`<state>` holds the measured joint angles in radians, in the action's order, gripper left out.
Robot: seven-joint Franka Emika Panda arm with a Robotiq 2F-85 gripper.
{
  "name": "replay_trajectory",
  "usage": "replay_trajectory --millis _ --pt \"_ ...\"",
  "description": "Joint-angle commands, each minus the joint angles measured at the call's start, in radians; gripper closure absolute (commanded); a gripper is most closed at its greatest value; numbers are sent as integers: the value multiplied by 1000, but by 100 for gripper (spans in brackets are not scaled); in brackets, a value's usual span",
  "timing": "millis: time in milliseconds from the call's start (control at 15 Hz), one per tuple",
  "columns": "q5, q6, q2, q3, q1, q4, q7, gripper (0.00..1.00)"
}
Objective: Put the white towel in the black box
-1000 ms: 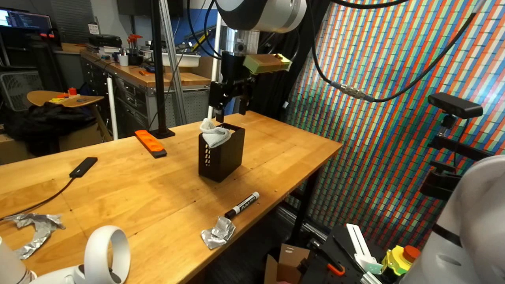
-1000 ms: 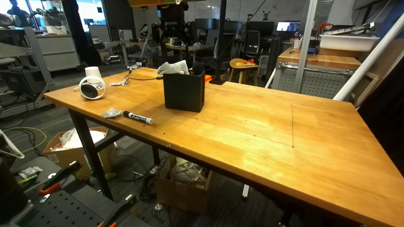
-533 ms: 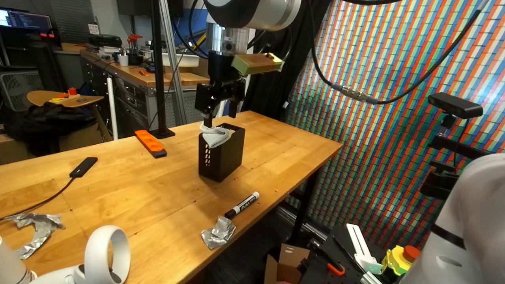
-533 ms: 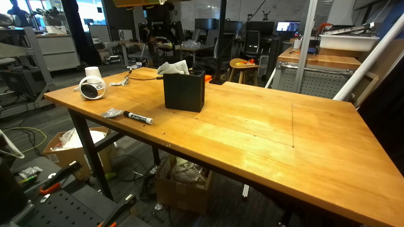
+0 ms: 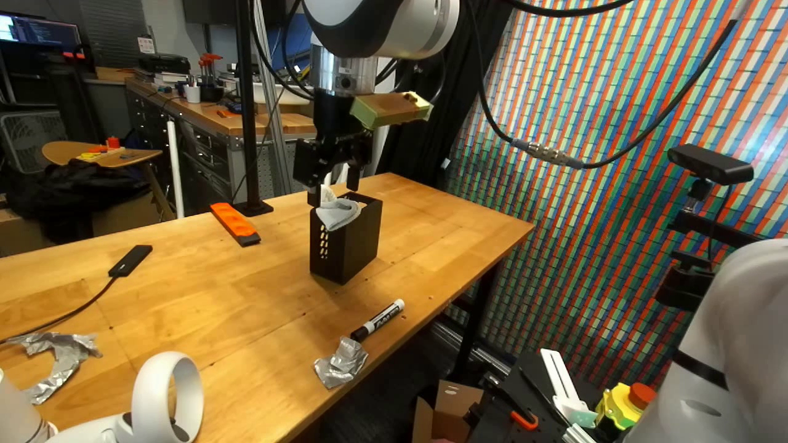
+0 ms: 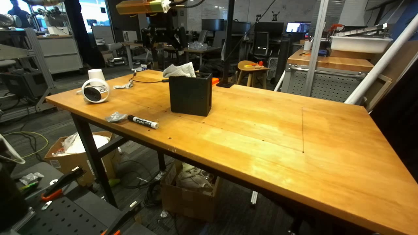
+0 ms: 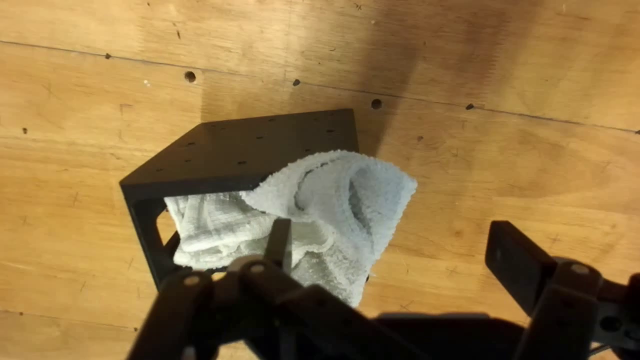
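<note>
Table (image 6: 277, 130), wooden top, in a cluttered room; a multicoloured panel (image 5: 554, 246) at 3 o'clock, in an exterior view alone. White towel (image 7: 330, 195), rumpled: part inside the black box (image 6: 190, 96), part over its rim (the wrist view shows the inner folds, which the box's wall hides in an exterior view). Gripper (image 7: 392, 235), fingers spread apart, one overlapping the towel, which lies toward 9 o'clock from their gap in the wrist view.

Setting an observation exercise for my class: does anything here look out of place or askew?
Yes: the white towel is only partly inside the black box, bunched above the rim and draped over its edge, as if half stowed. A crumpled silvery scrap near the marker looks like litter.
</note>
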<state>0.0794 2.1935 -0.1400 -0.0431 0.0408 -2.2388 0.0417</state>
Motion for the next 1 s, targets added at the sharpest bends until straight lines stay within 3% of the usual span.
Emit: replay_trajectory --millis 0,67,667,867,933 --pt "-9 58 28 -2 6 -4 14 13" --pt "-8 70 39 -6 9 -5 11 27" --pt "24 89 59 -26 28 29 20 96" --pt "33 94 50 -24 26 53 29 99" --pt "33 97 47 -22 24 59 34 96"
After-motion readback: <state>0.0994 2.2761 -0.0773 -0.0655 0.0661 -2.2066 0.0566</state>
